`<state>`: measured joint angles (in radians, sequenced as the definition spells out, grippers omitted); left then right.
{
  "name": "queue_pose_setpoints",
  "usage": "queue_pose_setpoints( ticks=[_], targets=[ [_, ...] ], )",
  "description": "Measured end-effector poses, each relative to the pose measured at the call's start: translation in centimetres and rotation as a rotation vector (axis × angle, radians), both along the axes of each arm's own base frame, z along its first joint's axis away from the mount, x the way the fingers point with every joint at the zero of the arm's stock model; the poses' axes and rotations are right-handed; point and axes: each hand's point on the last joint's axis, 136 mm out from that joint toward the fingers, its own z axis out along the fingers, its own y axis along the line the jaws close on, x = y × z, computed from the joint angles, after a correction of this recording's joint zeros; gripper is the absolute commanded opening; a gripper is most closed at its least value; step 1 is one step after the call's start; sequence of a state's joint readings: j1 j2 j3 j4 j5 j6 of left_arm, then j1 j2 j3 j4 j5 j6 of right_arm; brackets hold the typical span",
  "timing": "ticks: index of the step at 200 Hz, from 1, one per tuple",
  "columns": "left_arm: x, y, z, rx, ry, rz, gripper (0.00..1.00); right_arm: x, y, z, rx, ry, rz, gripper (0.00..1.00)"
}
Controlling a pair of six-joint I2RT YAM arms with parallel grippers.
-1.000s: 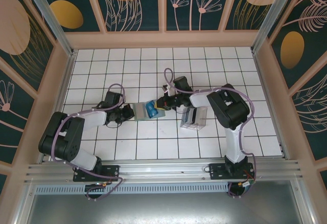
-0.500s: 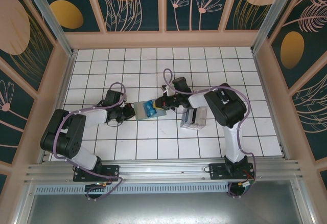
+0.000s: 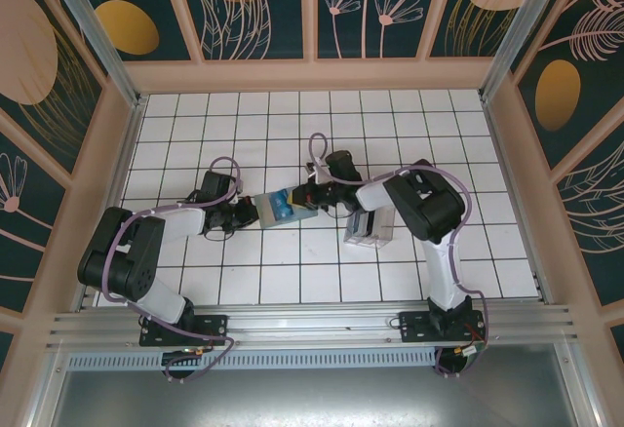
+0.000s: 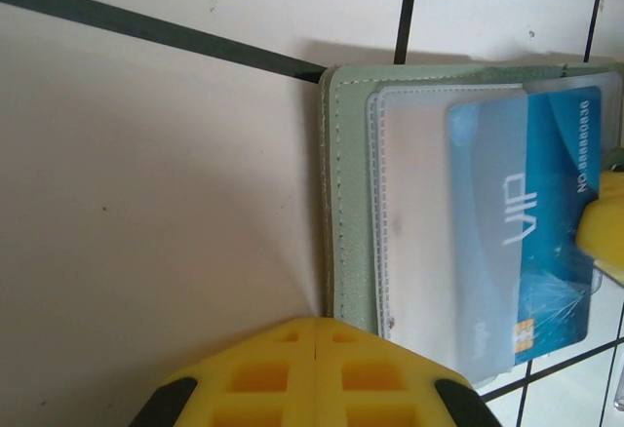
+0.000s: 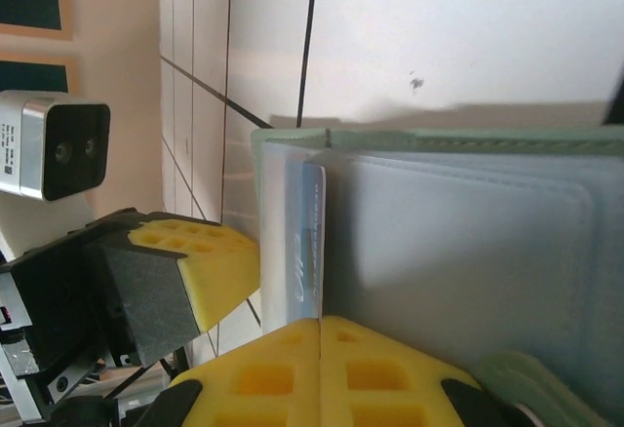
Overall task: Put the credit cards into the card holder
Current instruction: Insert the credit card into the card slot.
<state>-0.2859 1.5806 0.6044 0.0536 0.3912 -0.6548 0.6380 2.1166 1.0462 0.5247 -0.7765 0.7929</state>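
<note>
The card holder (image 3: pixel 263 211) lies open on the tiles, grey-green with clear sleeves (image 4: pixel 346 213) (image 5: pixel 468 252). A blue credit card (image 4: pixel 551 203) marked VIP sits partly inside a sleeve, its right end sticking out. From the top it shows as a blue patch (image 3: pixel 286 208), and in the right wrist view it is edge-on (image 5: pixel 307 242). My right gripper (image 5: pixel 320 322) (image 3: pixel 310 196) is shut on the card's outer edge. My left gripper (image 4: pixel 320 322) (image 3: pixel 247 215) is shut on the holder's left edge.
A translucent grey-white box (image 3: pixel 370 228) stands on the tiles just right of the holder, beside the right arm. Wooden walls enclose the tiled floor on three sides. Open tiles lie in front of and behind the holder.
The right gripper has shifted slightly left with the blue card, sliding it further into the sleeve. The left gripper edged right to the holder's edge and now holds still.
</note>
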Motion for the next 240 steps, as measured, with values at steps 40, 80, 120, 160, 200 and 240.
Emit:
queue_pose_setpoints(
  ticks=[40, 80, 120, 160, 200, 240],
  targets=[
    [0.0, -0.1, 0.0, -0.005, 0.002, -0.002, 0.02, -0.8, 1.3, -0.3, -0.009, -0.004, -0.005, 0.0],
    [0.1, -0.2, 0.0, -0.015, 0.008, -0.004, 0.02, -0.8, 1.7, -0.5, -0.033, -0.003, -0.012, 0.01],
    [0.1, -0.1, 0.0, -0.017, 0.009, -0.001, 0.02, -0.5, 2.0, -0.5, -0.063, -0.02, -0.003, 0.07],
    [0.1, -0.2, 0.0, -0.021, 0.013, 0.004, 0.02, -0.3, 2.4, -0.6, -0.09, -0.045, -0.021, 0.08],
    [0.1, -0.2, 0.0, -0.028, 0.01, 0.011, 0.02, 0.2, 2.6, -0.6, -0.1, -0.049, -0.074, 0.13],
    [0.2, -0.2, 0.0, -0.037, 0.004, 0.011, 0.02, -0.2, 2.5, -0.1, -0.134, -0.087, -0.091, 0.27]
  ],
)
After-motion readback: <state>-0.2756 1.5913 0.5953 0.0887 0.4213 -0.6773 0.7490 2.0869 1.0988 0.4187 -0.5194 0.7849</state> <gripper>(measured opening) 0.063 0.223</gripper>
